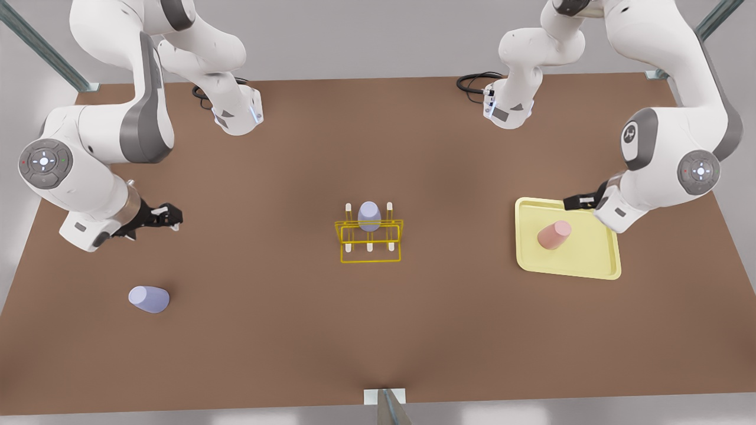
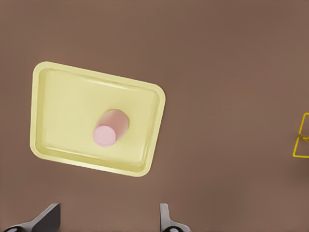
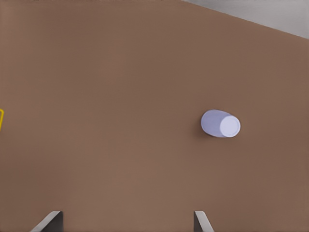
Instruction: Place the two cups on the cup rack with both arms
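front view: going left to right across the brown table [image 1: 283,177].
right gripper [image 1: 171,218]: mine, fingers spread wide, hovering up-table of the loose cup.
lavender cup [image 1: 149,298]: upside down on the table, well apart from me.
cup rack [image 1: 370,239]: centre, second lavender cup [image 1: 369,216] on a peg.
pink cup [image 1: 554,235]: inverted on the yellow tray [image 1: 590,265].
left gripper [image 1: 576,202]: mine too, fingers wide, over the tray's edge.

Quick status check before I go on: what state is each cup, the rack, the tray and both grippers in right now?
Pink cup: upside down on the tray, free.
Lavender cup on the table: upside down, free.
Second lavender cup: upside down on a rack peg.
Rack: upright, other pegs bare.
Tray: flat on the table.
Left gripper: open, above the tray's edge.
Right gripper: open, empty.
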{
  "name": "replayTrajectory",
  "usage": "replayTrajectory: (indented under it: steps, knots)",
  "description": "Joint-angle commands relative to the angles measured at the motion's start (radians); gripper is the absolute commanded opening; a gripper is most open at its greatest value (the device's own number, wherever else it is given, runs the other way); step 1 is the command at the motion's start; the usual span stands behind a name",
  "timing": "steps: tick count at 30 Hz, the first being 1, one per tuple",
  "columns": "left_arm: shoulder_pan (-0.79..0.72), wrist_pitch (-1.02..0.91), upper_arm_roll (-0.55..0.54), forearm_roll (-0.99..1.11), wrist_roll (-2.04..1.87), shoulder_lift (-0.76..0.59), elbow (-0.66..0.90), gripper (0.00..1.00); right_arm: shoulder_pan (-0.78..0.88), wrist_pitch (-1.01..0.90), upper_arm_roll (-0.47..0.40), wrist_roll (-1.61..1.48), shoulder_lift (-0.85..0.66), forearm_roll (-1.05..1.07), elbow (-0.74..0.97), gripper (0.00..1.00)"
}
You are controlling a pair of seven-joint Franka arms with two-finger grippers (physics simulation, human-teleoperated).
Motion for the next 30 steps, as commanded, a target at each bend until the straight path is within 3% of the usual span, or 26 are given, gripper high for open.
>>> replayTrajectory:
  steps: [1,2,5,6,7,11,18,30]
  knots:
    - [0.0,0.025,0.01,0.001,0.01,0.002,-0.012,1.0,-0.008,0.028,-0.002,-0.061,0.003,0.014,0.0,1.0]
    - [-0.001,0.031,0.024,0.003,0.01,0.007,-0.038,1.0,-0.009,0.028,-0.002,-0.063,0.004,0.013,-0.002,1.0]
    - [-0.01,0.443,0.082,0.0,0.01,-0.001,-0.362,1.0,-0.07,0.039,-0.005,-0.213,0.085,-0.035,0.014,1.0]
    - [-0.01,0.578,0.088,0.0,0.012,0.004,-0.465,1.0,-0.17,0.091,-0.011,-0.293,0.219,-0.052,0.096,1.0]
    - [-0.009,0.595,0.09,0.0,0.01,0.005,-0.491,1.0,-0.207,0.095,-0.014,-0.321,0.311,-0.047,0.17,1.0]
    - [0.006,0.601,0.121,0.001,0.093,0.044,-0.528,1.0,-0.305,0.227,-0.025,-0.319,0.428,-0.006,0.159,1.0]
    - [0.01,0.704,0.121,0.001,0.105,0.121,-0.555,1.0,-0.305,0.353,-0.023,-0.261,0.504,0.097,0.135,1.0]
    - [0.033,0.756,0.121,-0.031,0.104,0.19,-0.555,1.0,-0.299,0.49,-0.028,-0.189,0.584,0.005,0.098,1.0]
